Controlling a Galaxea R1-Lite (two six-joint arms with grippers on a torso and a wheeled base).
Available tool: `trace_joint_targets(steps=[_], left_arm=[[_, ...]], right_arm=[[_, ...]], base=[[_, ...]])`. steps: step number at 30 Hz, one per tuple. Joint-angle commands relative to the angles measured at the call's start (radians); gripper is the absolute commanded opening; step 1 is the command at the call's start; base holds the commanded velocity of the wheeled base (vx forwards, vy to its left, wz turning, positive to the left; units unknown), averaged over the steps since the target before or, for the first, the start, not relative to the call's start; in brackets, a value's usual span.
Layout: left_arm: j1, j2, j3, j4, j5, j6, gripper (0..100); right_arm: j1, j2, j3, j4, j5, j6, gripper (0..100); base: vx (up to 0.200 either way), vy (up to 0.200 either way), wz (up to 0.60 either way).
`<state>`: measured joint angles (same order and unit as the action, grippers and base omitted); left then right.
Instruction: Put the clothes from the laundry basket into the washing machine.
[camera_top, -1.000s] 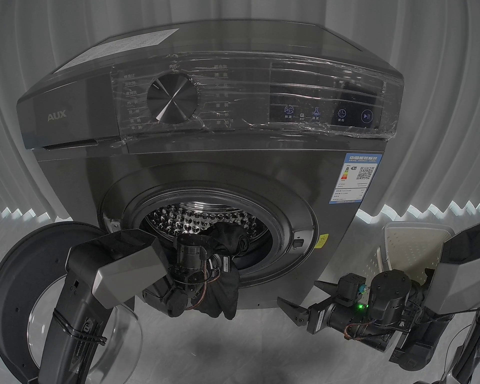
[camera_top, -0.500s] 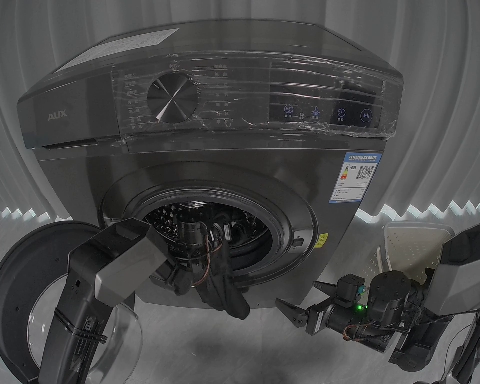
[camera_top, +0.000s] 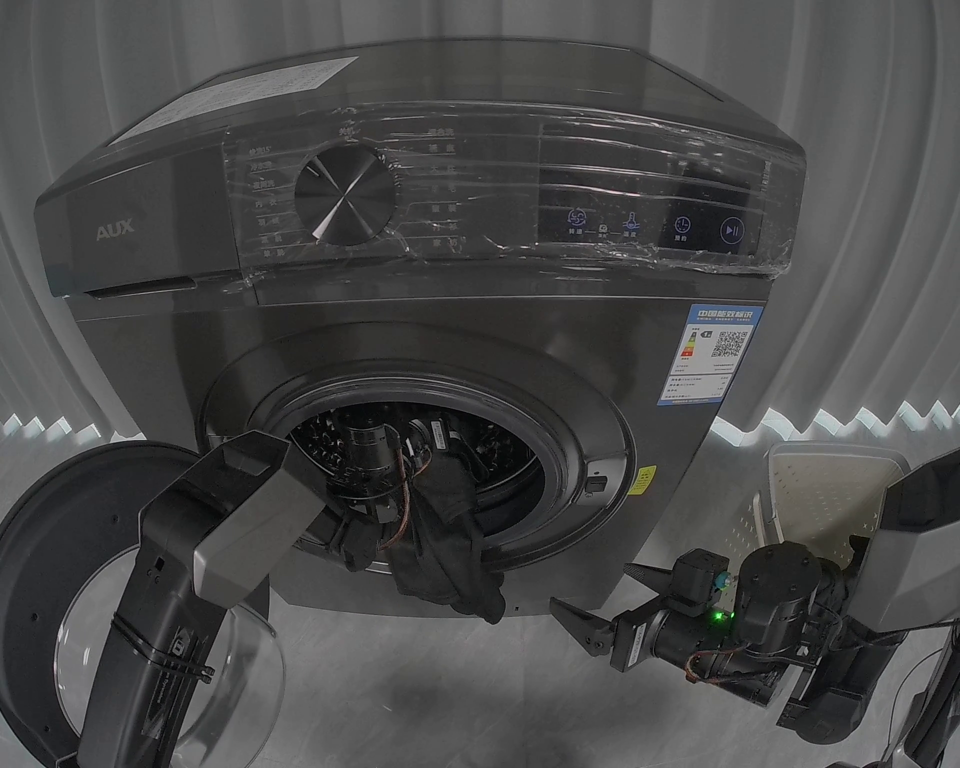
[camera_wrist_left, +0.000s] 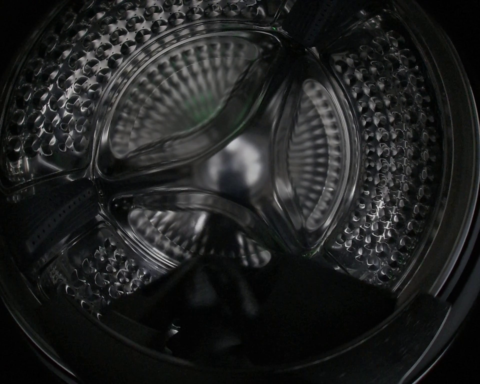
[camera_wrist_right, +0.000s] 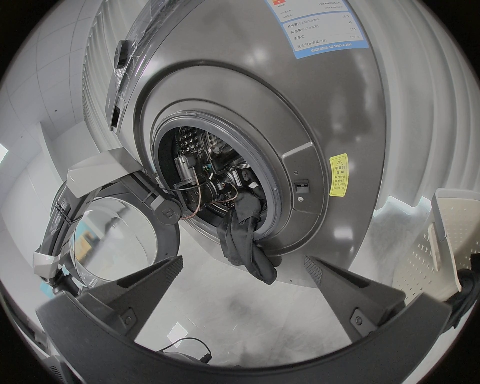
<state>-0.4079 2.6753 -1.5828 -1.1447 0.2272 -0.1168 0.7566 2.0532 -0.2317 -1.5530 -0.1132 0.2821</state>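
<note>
Over the last sec the left arm pushes further into the washing machine (camera_top: 480, 330), wrist now past the door ring (camera_top: 565, 470). The black garment (camera_top: 445, 545) goes w/ it: more is bunched on the lip, less dangles, but a tail still hangs outside down the front panel. So it's approx half in, and prob. needs a deeper push or drop before it counts. The right gripper (camera_top: 595, 590) hasn't budged, jaws spread wide & empty, low between machine & laundry basket (camera_top: 830, 490). The left gripper (camera_wrist_right: 235, 182) is buried behind its own wrist & the cloth, so can't tell if it's clamped on the garment or has let go. In the left wrist view a dark mass (camera_wrist_left: 280, 310) lies at the near lip of the drum (camera_wrist_left: 240, 165), likely the same cloth but too dim to be sure. The basket is partly behind the right arm, so no telling what's left in it.
</note>
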Motion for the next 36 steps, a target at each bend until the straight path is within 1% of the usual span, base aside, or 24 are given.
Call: trace_joint_targets(steps=[1, 3, 4, 5, 7, 9, 11, 13, 19, 29, 30, 36], left_arm=[[-0.016, -0.032, 0.050, -0.004, 0.000, -0.003, 100], [-0.025, -0.068, 0.099, 0.002, 0.000, -0.003, 100], [-0.025, -0.068, 0.099, 0.002, 0.000, -0.003, 100], [-0.040, -0.117, 0.196, 0.008, -0.005, -0.003, 100], [-0.048, -0.130, 0.236, 0.011, -0.011, -0.003, 100], [-0.058, -0.143, 0.316, 0.025, -0.017, 0.000, 100], [-0.058, -0.140, 0.349, 0.028, -0.023, 0.002, 100], [-0.060, -0.127, 0.371, 0.020, -0.043, 0.000, 100], [-0.062, -0.048, 0.351, -0.007, -0.049, 0.002, 100], [-0.062, 0.000, 0.330, -0.017, -0.049, -0.001, 100], [-0.062, 0.001, 0.325, -0.017, -0.049, -0.001, 0], [-0.062, -0.003, 0.314, -0.030, -0.049, -0.003, 0]], right_arm=[[0.000, 0.001, 0.000, -0.009, 0.000, 0.000, 100], [0.000, 0.001, 0.000, -0.007, 0.000, 0.000, 100], [0.000, 0.001, 0.000, -0.007, 0.000, 0.000, 100], [0.000, 0.001, 0.000, -0.007, 0.000, 0.000, 100], [0.000, -0.001, 0.000, -0.007, 0.000, 0.000, 100], [0.000, 0.001, 0.000, -0.007, 0.000, 0.000, 100], [0.000, 0.001, 0.000, -0.009, 0.000, 0.000, 100], [0.001, 0.001, 0.000, -0.007, 0.000, 0.000, 100], [0.003, 0.002, 0.000, -0.007, 0.000, 0.000, 100], [0.009, 0.001, -0.001, -0.009, 0.000, 0.000, 100], [0.009, 0.001, -0.001, -0.007, 0.000, 0.000, 100], [0.009, 0.002, -0.001, -0.007, 0.000, 0.000, 100]], base=[[0.000, 0.000, 0.00], [0.000, 0.000, 0.00], [0.000, 0.000, 0.00], [0.000, 0.000, 0.00], [0.000, 0.000, 0.00], [0.000, 0.000, 0.00], [0.000, 0.000, 0.00], [0.000, 0.000, 0.00], [0.000, 0.000, 0.00], [0.000, 0.000, 0.00], [0.000, 0.000, 0.00], [0.000, 0.000, 0.00]])
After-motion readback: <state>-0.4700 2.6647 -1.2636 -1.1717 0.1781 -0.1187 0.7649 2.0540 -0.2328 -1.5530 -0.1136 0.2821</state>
